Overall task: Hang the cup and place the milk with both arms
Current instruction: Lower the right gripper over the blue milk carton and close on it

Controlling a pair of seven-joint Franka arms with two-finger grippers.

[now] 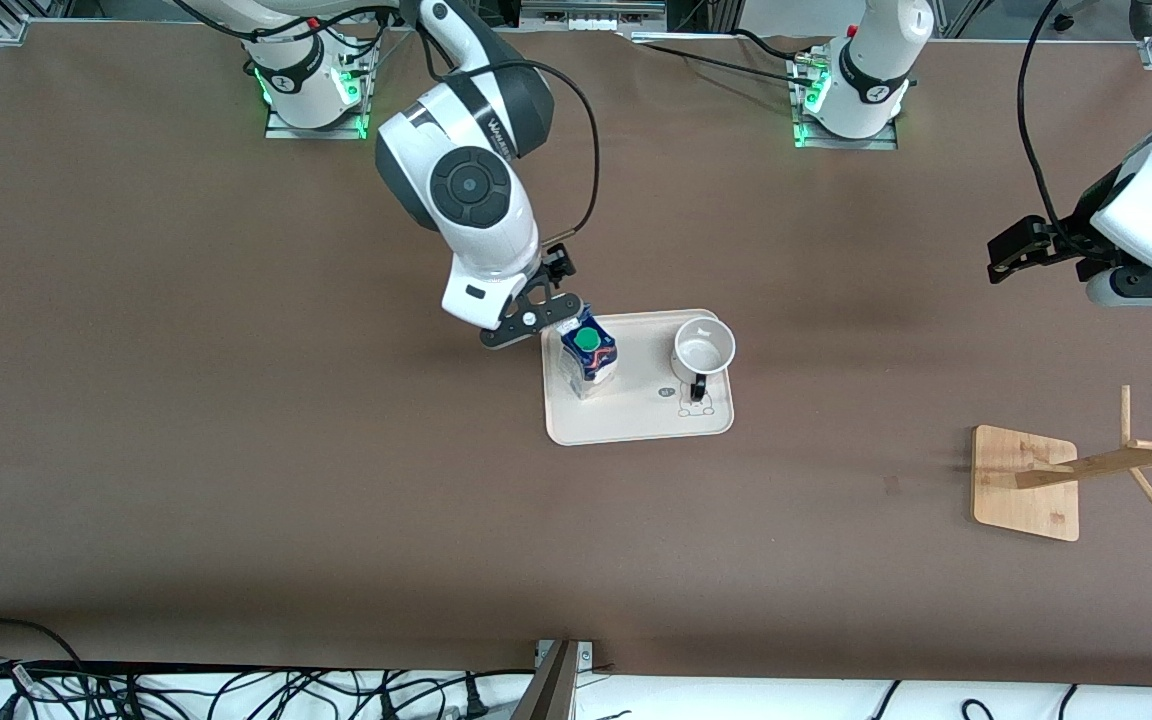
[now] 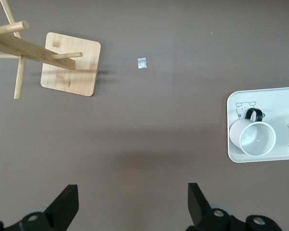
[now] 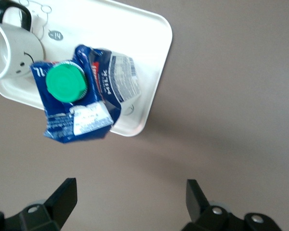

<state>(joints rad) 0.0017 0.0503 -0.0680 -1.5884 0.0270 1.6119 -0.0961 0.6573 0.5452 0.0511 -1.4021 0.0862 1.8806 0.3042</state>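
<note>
The milk [image 1: 588, 352], a blue-topped carton with a green cap, stands on the cream tray [image 1: 636, 415] at its end toward the right arm. The white cup [image 1: 703, 348] stands upright on the tray's other end, with its black handle turned toward the front camera. My right gripper [image 1: 536, 320] is open and empty, well above the table near the milk's top and apart from it; the milk [image 3: 82, 96], cup [image 3: 5, 48] and tray [image 3: 135, 29] show in its wrist view. My left gripper [image 1: 1011, 250] is open and empty over bare table toward the left arm's end. Its wrist view shows the cup [image 2: 253, 137] and tray [image 2: 279, 96].
A wooden cup rack [image 1: 1026, 482] with a square base and slanted pegs stands toward the left arm's end, nearer the front camera than the left gripper; it also shows in the left wrist view [image 2: 70, 65]. A small pale scrap [image 2: 142, 62] lies on the brown table between rack and tray.
</note>
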